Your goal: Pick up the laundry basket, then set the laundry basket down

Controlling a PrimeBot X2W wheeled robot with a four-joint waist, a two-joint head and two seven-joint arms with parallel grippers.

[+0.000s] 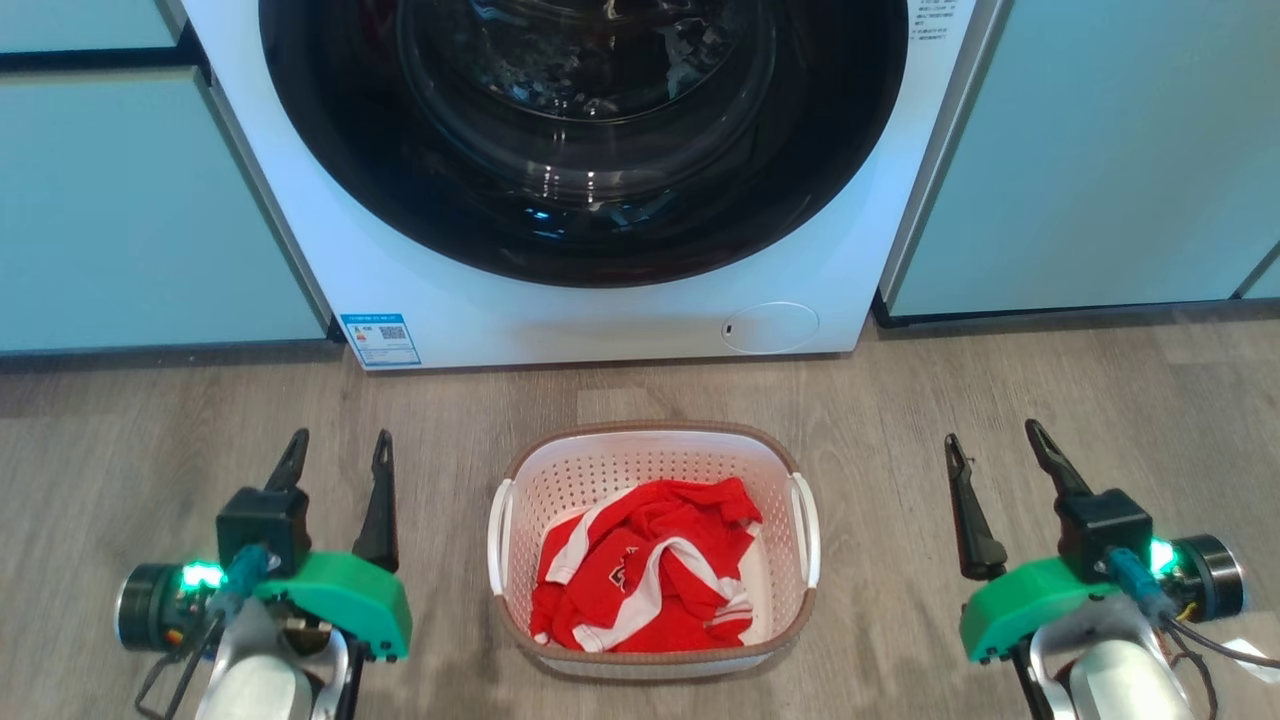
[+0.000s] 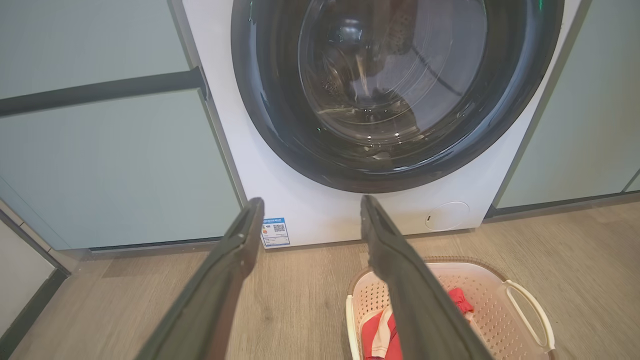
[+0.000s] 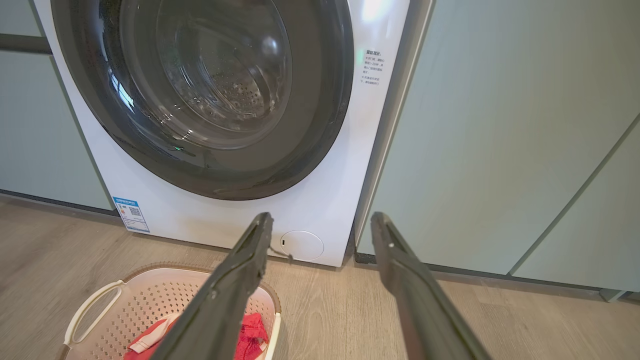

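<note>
- Left gripper [image 1: 340,440] is held high on my left side, jaws spread wide with nothing between them, well apart from the basket.
- Right gripper [image 1: 993,435] is the same on my right: jaws spread, empty.
- Laundry basket [image 1: 650,430] stands upright on the floor [image 1: 150,440] between my two grippers and touches neither. It is near the washing machine [image 1: 600,335] behind it.
- Contents: one crumpled red-and-white shirt [image 1: 640,570], heaped toward the near end. The far part of the basket bottom is bare.
- Risk: the side handles [image 1: 808,525] are thin loops close to the walls. Jaws coming in off-line would likely shove the light basket across the floor instead of catching a handle.
- Risk: if one arm rises ahead of the other, the basket tilts and the shirt could slide out.
- Risk: a forward push would knock the rim into the washing machine.
</note>
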